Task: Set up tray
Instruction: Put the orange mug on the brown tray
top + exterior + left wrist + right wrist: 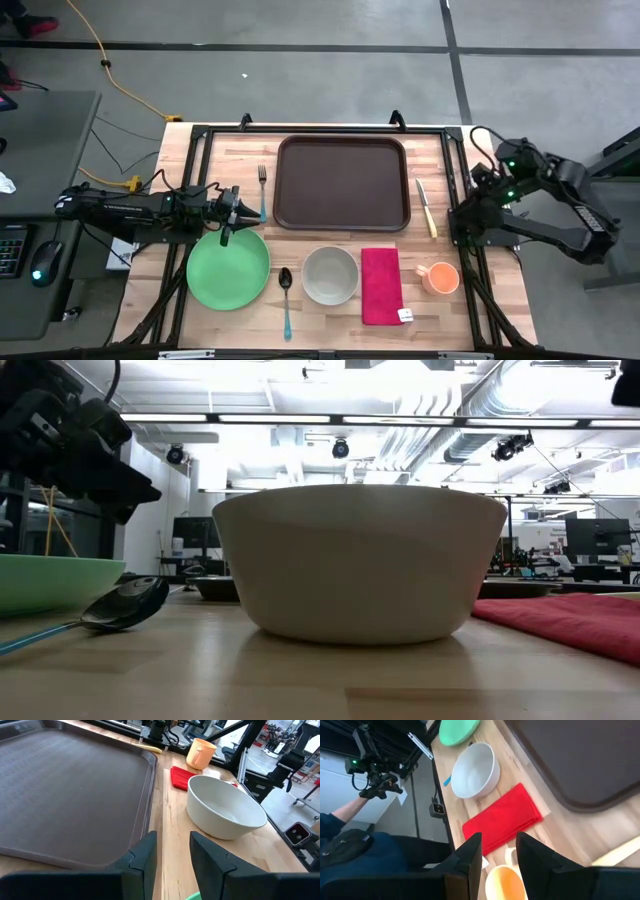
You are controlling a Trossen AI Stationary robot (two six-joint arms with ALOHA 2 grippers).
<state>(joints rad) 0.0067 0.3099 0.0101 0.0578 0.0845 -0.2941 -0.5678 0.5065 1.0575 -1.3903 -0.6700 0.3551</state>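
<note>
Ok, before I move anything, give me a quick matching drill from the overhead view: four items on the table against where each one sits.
Things:
1. fork
2. knife
3. spoon
4. orange cup

Places:
A. between the green plate and the white bowl
B. beside the tray, on the right arm's side
C. beside the tray, on the left arm's side
D. next to the red napkin, near the right arm

Pairs: 1-C, 2-B, 3-A, 4-D

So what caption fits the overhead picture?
Empty brown tray awaits green plate, white bowl, red napkin, orange cup.
</note>
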